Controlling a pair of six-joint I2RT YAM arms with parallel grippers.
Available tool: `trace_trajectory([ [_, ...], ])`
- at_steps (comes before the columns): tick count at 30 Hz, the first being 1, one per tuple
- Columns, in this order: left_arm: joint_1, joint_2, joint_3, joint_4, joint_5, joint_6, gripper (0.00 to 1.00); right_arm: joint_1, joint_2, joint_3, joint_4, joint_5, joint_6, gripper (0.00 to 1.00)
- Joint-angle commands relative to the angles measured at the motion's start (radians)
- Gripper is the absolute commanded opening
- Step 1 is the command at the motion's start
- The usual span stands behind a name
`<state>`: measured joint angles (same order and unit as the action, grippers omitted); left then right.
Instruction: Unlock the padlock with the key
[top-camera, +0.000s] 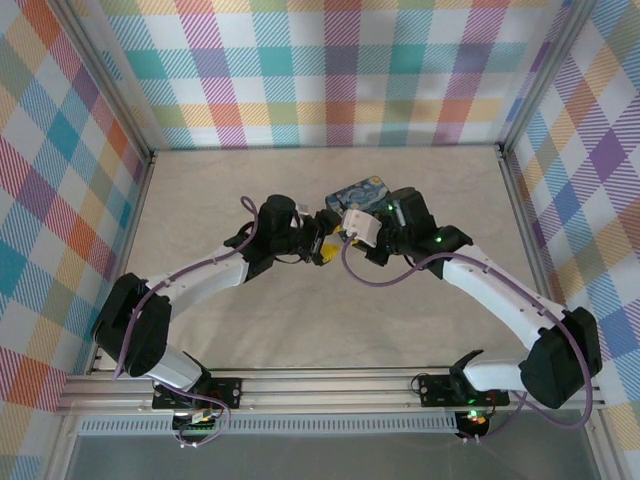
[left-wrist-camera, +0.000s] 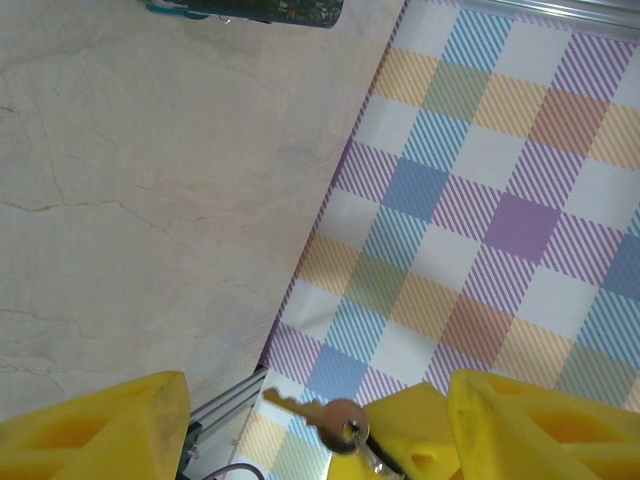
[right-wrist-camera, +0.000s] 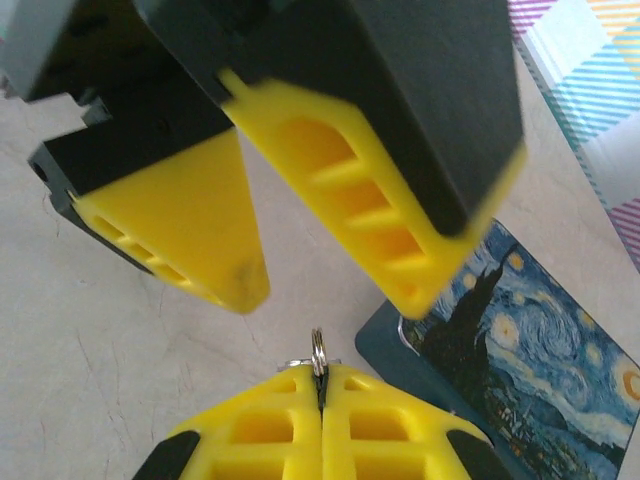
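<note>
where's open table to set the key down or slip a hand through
Bare tabletop lies far left, between the left wall and left arm; also far right past the night-sky box, and near, under both arms' arch. Crowded at centre, where left gripper, right gripper and key meet by the box.

Table (top-camera: 300, 320) open near and at both sides, night-sky box (top-camera: 358, 190) blocking centre-rear

Left arm (top-camera: 200, 272) and right arm (top-camera: 505, 295) both bend inward over the pale table (top-camera: 250, 190). Left gripper (top-camera: 326, 247) and right gripper (top-camera: 350, 236) sit tip to tip near centre, just in front of a blue night-sky box (top-camera: 360, 192). Left fingers open, right fingers shut. A purple cable (top-camera: 385, 283) loops beside the right arm. Plaid walls (top-camera: 330, 70) on three sides.
</note>
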<state>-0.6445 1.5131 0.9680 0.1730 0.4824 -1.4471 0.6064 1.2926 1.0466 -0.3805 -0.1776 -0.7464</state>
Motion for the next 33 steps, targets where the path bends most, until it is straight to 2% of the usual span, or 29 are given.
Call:
trace_trajectory([
  [1,-0.020,0.010,0.033,0.051,0.018,-0.024,0.68,0.020,0.017,0.042,0.041,-0.032,-0.047,0.00],
  [19,-0.024,0.015,0.023,0.066,0.018,-0.025,0.65,0.076,0.040,0.047,0.041,-0.035,-0.061,0.00],
  [33,-0.024,0.019,0.019,0.072,0.016,-0.024,0.54,0.083,0.030,0.032,0.022,-0.045,-0.067,0.00],
])
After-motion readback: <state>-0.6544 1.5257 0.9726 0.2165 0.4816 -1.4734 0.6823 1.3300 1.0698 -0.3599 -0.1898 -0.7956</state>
